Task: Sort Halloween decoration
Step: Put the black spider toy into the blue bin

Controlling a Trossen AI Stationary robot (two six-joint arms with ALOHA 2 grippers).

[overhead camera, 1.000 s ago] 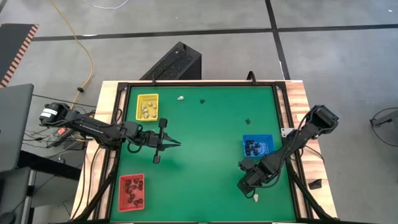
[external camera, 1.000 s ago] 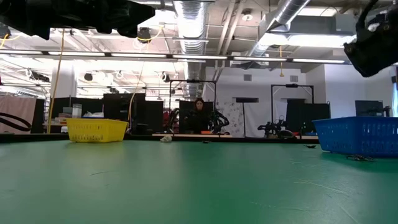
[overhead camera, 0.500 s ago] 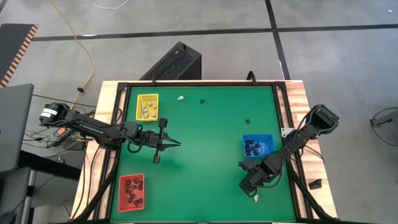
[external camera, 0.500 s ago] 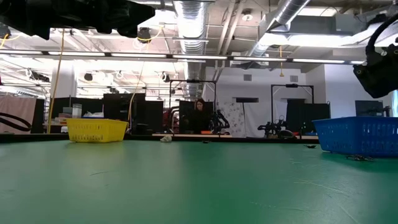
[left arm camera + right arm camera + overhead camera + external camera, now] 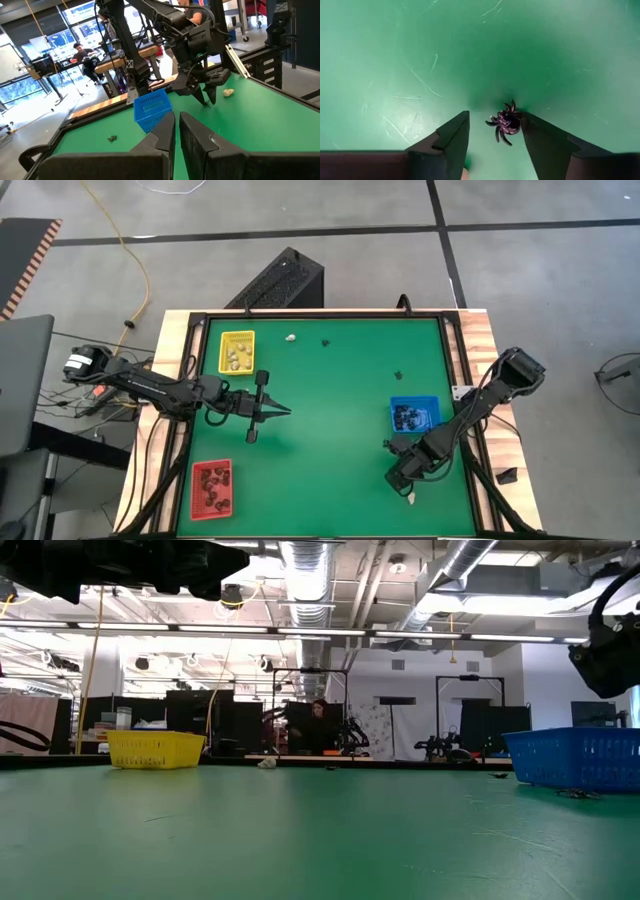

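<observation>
A small black spider trinket lies on the green table, between the two fingers of the right gripper. It touches, or almost touches, one finger, and a gap remains to the other, so the fingers are apart and not yet clamped on it. On the table this spot is at about 5 o'clock from the centre, just in front of the blue tray, which already holds dark pieces. A cream trinket lies just beside the gripper, at its 6 o'clock.

Compared with one second ago, the right arm has come a little lower and closer over the spider, and in the low view it has moved toward the edge. This probably means that the grasp is beginning.

The left gripper stays unmoved at 9 o'clock, fingers together, holding nothing. The yellow tray and red tray are unchanged.
</observation>
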